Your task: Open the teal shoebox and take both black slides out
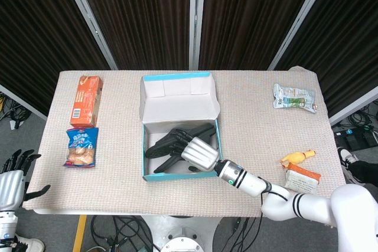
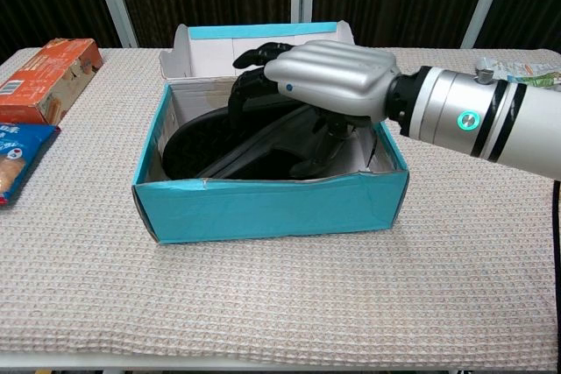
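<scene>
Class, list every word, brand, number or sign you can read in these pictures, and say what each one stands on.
None can be read for certain.
Orange carton: print too small.
Blue snack bag: lettering blurred.
Green-white packet: print too small.
Orange packet: unreadable.
Teal shoebox: no text visible.

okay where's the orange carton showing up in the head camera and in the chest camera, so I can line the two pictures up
Head view: the orange carton lies near the table's far left corner, just above the blue snack bag.
Chest view: the orange carton sits at the left edge, partly cut off, above the blue snack bag.
Shared landmark: the open teal shoebox, to the carton's right in both.
</scene>
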`<state>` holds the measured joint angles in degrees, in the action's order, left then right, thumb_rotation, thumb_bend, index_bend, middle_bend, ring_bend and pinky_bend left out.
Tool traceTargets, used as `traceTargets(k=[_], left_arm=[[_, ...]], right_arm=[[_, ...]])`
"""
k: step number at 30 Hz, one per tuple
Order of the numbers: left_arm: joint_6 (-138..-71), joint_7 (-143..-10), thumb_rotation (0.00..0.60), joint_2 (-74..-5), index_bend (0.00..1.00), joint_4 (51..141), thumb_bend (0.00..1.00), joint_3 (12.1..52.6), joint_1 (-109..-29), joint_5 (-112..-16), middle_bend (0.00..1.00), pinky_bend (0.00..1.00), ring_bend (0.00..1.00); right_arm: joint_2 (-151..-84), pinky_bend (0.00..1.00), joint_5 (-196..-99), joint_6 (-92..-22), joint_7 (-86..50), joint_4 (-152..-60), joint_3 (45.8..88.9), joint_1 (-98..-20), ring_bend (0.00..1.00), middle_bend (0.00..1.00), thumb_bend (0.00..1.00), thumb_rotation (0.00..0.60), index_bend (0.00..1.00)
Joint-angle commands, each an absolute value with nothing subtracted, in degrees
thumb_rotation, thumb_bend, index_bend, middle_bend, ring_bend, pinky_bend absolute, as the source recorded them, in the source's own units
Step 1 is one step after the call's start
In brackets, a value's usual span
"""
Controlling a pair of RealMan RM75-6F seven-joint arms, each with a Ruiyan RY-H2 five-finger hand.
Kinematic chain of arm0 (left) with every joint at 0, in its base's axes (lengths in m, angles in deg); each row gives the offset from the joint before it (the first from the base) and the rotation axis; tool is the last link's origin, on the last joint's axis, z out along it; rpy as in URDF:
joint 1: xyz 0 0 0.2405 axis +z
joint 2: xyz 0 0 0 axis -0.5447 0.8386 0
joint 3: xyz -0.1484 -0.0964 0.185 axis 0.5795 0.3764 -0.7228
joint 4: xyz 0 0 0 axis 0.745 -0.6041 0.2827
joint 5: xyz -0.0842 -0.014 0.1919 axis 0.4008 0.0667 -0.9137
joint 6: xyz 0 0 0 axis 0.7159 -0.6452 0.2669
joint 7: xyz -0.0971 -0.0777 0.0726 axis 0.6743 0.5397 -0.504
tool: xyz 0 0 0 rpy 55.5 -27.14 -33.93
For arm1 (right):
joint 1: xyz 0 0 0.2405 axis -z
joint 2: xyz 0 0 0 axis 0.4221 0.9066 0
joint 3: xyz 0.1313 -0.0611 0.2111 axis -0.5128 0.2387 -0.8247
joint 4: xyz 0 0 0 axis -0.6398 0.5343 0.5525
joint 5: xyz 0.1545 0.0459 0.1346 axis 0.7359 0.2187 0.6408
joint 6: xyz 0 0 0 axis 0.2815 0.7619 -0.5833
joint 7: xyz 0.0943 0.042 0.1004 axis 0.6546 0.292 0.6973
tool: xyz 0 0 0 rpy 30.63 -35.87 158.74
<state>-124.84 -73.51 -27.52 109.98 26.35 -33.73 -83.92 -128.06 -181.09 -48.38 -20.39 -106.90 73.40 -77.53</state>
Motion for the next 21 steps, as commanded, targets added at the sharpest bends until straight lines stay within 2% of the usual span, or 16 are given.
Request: traceTargets(k=[1, 5, 17, 21], left_arm=[[-124.77, -73.11, 0.6, -27.73, 0.23, 109.59, 0.0, 26.35, -33.7, -83.94, 0.13, 0.14, 0.04], [-124.47, -72.52, 0.6, -28.0, 0.23, 108.87, 0.0, 26.29, -33.7, -83.91, 0.13, 0.14, 0.04], [-123.87, -70.93, 0.6, -28.86, 0.23, 107.15, 0.0, 26.41, -33.81, -83.82, 0.13, 0.14, 0.04], [-123.48, -70.66, 0.6, -29.14, 0.23, 106.71, 0.0, 26.37, -34.0, -83.94, 0.13, 0.14, 0.04]], right_arm=[[-129.71, 0.0, -181.31, -47.92, -22.86, -104.99, 72.92, -78.63, 0.0, 0.26, 0.05, 0.6, 0.36], [-130.36, 0.0, -181.14, -47.4, -24.76, -103.83, 72.65, -79.4, 0.0, 0.28, 0.05, 0.6, 0.4], [-133.22, 0.0, -181.6, -48.69, -30.46, -101.77, 73.76, -79.24, 0.0, 0.31, 0.06, 0.6, 0.41], [-134.11, 0.0, -181.25, -49.2, -33.32, -101.64, 74.08, -78.52, 0.0, 0.35, 0.07, 0.6, 0.41]])
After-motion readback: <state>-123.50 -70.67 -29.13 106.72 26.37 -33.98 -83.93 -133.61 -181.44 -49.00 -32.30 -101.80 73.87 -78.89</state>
